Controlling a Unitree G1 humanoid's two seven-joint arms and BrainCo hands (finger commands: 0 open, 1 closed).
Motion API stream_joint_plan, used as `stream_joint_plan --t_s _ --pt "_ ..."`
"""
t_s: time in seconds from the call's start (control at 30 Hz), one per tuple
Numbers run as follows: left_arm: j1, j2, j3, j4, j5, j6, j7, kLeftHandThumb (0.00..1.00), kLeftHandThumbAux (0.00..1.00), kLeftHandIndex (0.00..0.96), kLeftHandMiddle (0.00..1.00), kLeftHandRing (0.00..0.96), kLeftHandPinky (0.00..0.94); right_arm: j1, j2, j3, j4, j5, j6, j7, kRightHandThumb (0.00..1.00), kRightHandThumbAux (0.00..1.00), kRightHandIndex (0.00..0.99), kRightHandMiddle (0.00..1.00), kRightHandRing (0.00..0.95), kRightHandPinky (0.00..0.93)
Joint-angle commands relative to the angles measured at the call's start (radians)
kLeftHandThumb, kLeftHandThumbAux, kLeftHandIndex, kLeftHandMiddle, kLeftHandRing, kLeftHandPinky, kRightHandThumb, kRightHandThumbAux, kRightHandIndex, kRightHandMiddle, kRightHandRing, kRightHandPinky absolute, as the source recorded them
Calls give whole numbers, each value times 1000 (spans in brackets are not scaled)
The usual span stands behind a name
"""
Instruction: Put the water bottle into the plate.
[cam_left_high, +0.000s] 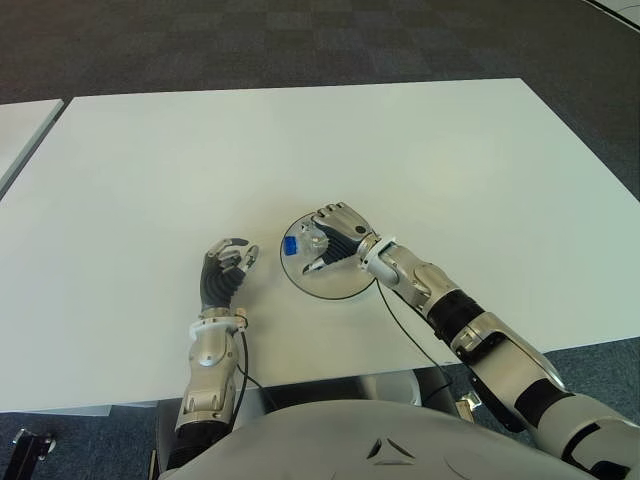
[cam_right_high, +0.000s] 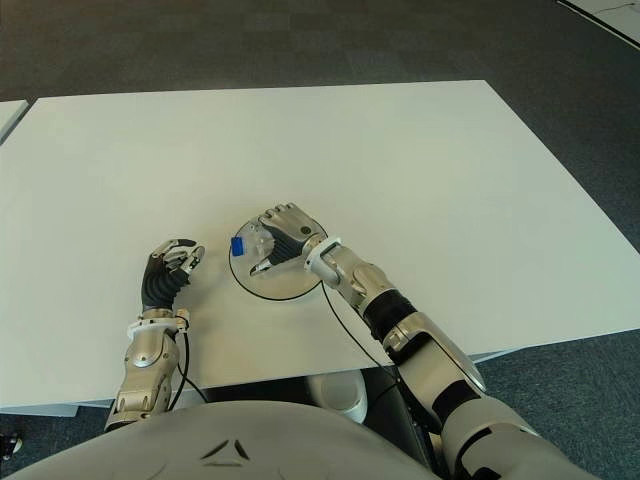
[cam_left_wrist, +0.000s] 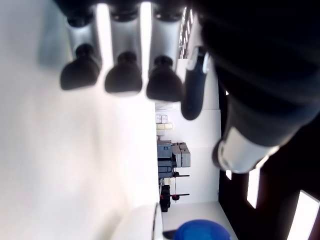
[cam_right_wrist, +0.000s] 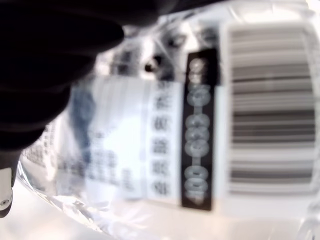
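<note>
Toward the near edge of the table (cam_left_high: 150, 150), left to right:

Left hand: the left hand (cam_left_high: 226, 268) shows just left of the plate, apart from it. Its fingers (cam_left_wrist: 122, 80) are loosely curled and hold nothing. Whether it touches the tabletop cannot be told.

Plate: the plate (cam_left_high: 335, 288) is round and pale with a dark rim, near the middle of the table's near edge. Much of it is covered by the right hand and the bottle; only its near and left parts show bare.

Water bottle: the water bottle (cam_left_high: 304, 243) lies on its side over the plate, its blue cap (cam_left_high: 290, 245) pointing toward the table's left edge. The body is clear plastic, mostly hidden under the fingers in the eye views. Up close, the right wrist view shows a crinkled clear wall and a label (cam_right_wrist: 200, 120) with a barcode and blurred print that cannot be read. Whether the bottle touches the plate cannot be told.

Right hand: the right hand (cam_left_high: 338, 236) is over the plate, fingers wrapped over the bottle's body from above, gripping it. Its forearm runs off toward the near right corner.
</note>
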Motion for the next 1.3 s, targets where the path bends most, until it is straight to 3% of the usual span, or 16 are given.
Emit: stream_joint_plan --t_s 0.03,0.17,0.37,0.77,1.3 --pt "3 4 1 15 -3 2 -9 701 720 436 846 842 804 56 -7 45 64 -8 -18 24 369 663 162 168 214 284" --pt "1 5 1 15 -1 6 -7 700 720 436 847 844 808 50 -8 52 78 -11 -25 15 299 661 77 63 87 119" --pt "0 1 1 10 2 17 1 701 720 436 847 846 823 48 -25 65 80 -19 -42 4 207 638 10 7 10 14" --pt "-2 0 0 10 8 10 5 701 721 436 846 843 829 46 -45 73 69 -23 -68 5 101 503 0 0 0 0" --pt "-2 -3 -2 0 3 17 -2 702 721 435 844 842 827 36 -61 88 75 -56 -73 -59 2 431 0 0 0 0"
